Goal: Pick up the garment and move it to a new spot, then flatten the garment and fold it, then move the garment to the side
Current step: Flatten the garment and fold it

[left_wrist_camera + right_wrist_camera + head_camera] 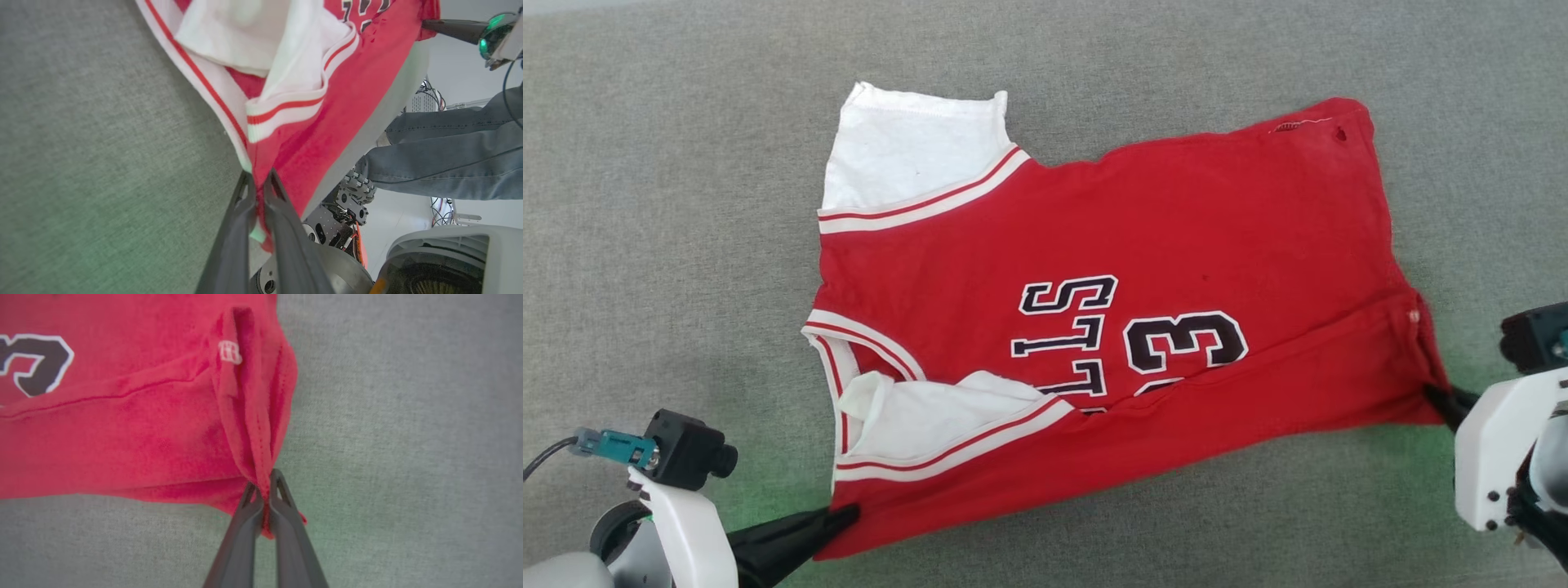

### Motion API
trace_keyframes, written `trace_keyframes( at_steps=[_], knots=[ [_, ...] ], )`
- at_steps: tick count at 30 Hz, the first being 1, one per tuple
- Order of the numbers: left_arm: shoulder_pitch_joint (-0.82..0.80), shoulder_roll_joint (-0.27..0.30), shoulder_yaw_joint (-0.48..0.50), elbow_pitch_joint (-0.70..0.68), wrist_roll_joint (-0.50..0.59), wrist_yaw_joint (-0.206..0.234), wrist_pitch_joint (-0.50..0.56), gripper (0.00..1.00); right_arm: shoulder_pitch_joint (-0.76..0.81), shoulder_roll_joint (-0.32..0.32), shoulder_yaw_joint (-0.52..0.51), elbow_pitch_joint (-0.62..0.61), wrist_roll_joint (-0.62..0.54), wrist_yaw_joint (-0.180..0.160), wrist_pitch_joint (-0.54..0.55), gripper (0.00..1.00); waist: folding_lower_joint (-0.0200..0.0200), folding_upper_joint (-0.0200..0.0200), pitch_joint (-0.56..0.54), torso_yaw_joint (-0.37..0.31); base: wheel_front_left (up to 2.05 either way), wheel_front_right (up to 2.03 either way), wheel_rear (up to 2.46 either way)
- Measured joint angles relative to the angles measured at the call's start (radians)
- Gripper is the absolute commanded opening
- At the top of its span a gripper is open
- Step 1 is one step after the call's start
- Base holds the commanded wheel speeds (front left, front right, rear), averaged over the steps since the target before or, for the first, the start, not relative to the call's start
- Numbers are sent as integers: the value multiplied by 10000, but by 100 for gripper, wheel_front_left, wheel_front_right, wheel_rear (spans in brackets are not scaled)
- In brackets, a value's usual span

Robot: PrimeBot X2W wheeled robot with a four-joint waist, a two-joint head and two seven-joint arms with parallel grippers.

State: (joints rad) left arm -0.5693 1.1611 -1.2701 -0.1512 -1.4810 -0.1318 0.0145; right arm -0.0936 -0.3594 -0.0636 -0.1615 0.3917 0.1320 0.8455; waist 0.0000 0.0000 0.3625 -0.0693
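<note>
Closest to the head camera, the left claw [845, 516] is pinched tight on the garment [1160, 245] at its near shoulder corner; the left wrist view shows both fingers clamped on red cloth just below the striped sleeve trim. The right claw [1433, 394] is likewise closed on the near hem corner, with the stitched edge bunched between its tips in the right wrist view.

The garment lies front up in the middle of the grey desk [645, 204], collar end toward the left edge and hem toward the right. Its far white sleeve is spread out. The near sleeve is tucked in, and a red band is turned over the lower lettering.

This looks like the folding step, with the near side half turned in. Next, both claws should probably open and let go of that edge, leaving the near side folded as it lies.
</note>
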Motion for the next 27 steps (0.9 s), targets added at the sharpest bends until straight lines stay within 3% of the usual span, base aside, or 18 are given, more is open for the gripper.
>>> trace_keyframes(
  at_steps=[1, 2, 10, 15, 21, 27],
  knots=[
    [-5, -12, 10, 23, 48, 0, -77, 58, -2, 6, -50, -27, -90, 0, -198, 100, 0, 0, 0, 6, 0, 0, 0],
    [-10, -2, 23, 33, 54, 0, -165, 98, 1, 10, -69, -46, -165, -2, -330, 100, 0, 0, 5, 5, 0, 0, 0],
    [-485, 723, 571, 165, 54, 0, -905, 100, 40, 518, -460, -665, -767, -4, -1822, 100, 0, 0, 100, -175, 0, 0, 0],
    [-1307, 1072, 1407, 940, -6, 0, -1611, 100, -36, 1289, -105, -966, -1411, -4, -3613, 100, 0, 0, 216, -521, 0, 0, 0],
    [-2882, 525, 2203, 2608, 477, 0, -1582, 100, -528, 2606, 297, -729, -2265, -10, -5923, 100, 0, -1, 533, -1116, 0, 0, 0],
    [-4523, -297, 2238, 4144, 807, 0, -50, 100, -703, 2999, 765, -278, -2598, -10, -7162, 100, 0, 0, 961, -1863, 0, 0, 0]
  ],
)
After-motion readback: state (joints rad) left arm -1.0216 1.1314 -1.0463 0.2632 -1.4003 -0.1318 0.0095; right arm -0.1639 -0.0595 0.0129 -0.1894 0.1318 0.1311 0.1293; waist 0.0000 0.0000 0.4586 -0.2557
